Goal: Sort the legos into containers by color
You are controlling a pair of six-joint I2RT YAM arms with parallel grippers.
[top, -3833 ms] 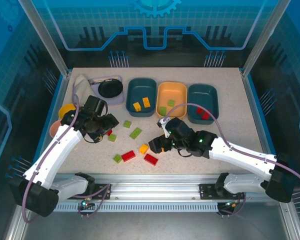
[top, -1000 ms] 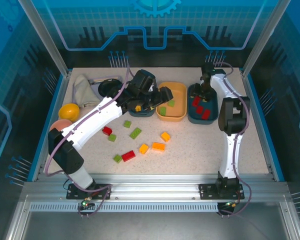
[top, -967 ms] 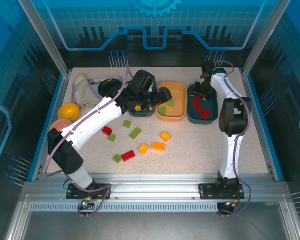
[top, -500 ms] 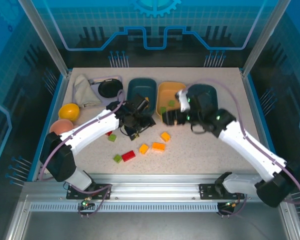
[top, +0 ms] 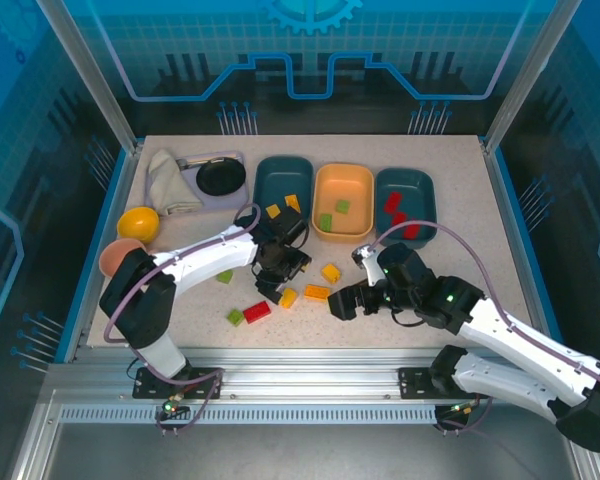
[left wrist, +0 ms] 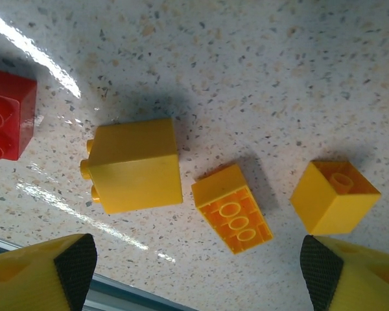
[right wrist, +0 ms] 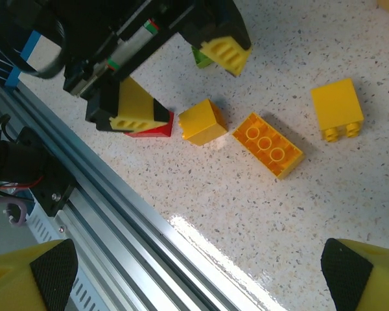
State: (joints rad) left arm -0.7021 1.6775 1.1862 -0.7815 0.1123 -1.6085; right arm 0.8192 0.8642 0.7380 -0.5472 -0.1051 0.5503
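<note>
Loose legos lie near the table's front: a yellow square [top: 331, 272], an orange oblong [top: 317, 292], a yellow brick [top: 288, 298], a red brick [top: 257, 311] and two green ones [top: 236, 317] [top: 225, 276]. My left gripper [top: 278, 278] [left wrist: 194, 275] hovers open above the yellow brick [left wrist: 135, 165] and the upturned oblong [left wrist: 233, 207]. My right gripper [top: 345, 303] [right wrist: 198, 282] is open and empty, just right of the oblong [right wrist: 268, 144]. Of the containers, the left teal tray [top: 283, 180] holds yellow bricks, the orange tray [top: 358, 190] green ones, the right teal tray [top: 420, 190] red ones.
A lavender tray with a black bowl [top: 221, 177] and a cloth [top: 168, 178] sit at the back left. Yellow [top: 138, 222] and pink [top: 115, 255] bowls stand at the left edge. The metal front rail [right wrist: 117, 214] runs clear of my right gripper.
My right arm swung from the trays down to the front, beside the loose bricks. My left gripper came forward a little, over the yellow bricks.
</note>
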